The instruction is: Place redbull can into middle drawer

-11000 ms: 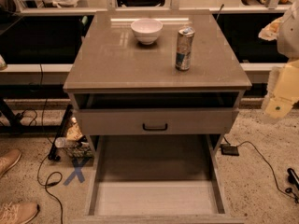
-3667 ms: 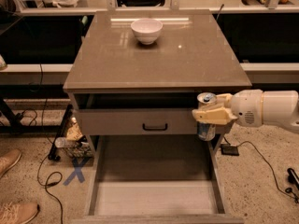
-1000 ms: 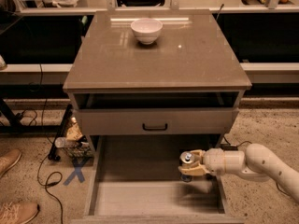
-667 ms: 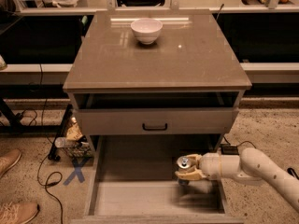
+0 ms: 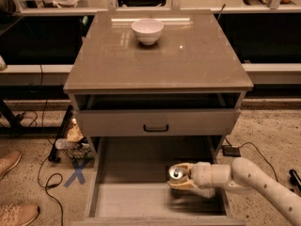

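Silver redbull can [image 5: 176,172], mostly hidden by the grasping hand [image 5: 181,179], sits low inside middle drawer [image 5: 134,199].

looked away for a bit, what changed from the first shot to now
The can left the cabinet top: the claw took hold of it and carried it down into the right side of the open drawer, where it still grips it. Bowl and drawer stayed put.

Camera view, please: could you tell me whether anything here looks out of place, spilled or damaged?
Nothing stands out. The end effector holds the redbull can over the open middle drawer, near its right side. The white bowl sits upright on the cabinet top. Only the litter on the floor left of the cabinet looks untidy.
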Robot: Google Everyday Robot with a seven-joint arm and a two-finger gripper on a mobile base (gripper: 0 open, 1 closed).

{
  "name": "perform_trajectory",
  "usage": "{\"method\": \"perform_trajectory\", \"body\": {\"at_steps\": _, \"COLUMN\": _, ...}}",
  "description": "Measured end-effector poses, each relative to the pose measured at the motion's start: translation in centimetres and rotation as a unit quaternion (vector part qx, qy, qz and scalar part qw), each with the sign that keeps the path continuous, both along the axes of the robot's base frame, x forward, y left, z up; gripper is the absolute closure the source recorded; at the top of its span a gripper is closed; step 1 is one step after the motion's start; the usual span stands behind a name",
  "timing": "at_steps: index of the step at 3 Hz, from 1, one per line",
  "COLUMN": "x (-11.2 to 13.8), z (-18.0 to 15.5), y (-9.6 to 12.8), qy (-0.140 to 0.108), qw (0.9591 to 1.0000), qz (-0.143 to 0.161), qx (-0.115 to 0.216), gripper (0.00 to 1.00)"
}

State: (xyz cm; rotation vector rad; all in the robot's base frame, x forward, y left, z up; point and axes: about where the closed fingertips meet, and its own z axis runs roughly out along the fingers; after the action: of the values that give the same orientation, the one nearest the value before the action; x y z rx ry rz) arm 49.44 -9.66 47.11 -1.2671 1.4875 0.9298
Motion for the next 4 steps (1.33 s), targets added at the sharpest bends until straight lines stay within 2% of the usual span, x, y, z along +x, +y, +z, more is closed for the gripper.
{"method": "perform_trajectory", "body": {"at_steps": 2, "x": 0.5, "z": -2.3, "y": 1.5, "qy": -0.018, "qw": 0.9998, "qz": 0.01, "qx": -0.001, "gripper": 1.0}}
{"method": "perform_trajectory", "body": {"at_steps": 3, "x": 0.8, "z": -2.9, "y": 1.7, "qy": -0.02, "qw": 0.9998, "qz": 0.009, "qx": -0.001, "gripper": 0.81}}
{"method": "perform_trajectory", "body": {"at_steps": 4, "x": 1.0, "z": -3.3, "y": 1.6, "qy": -0.017, "qw": 0.9998, "qz": 0.008, "qx": 0.003, "gripper": 0.58}}
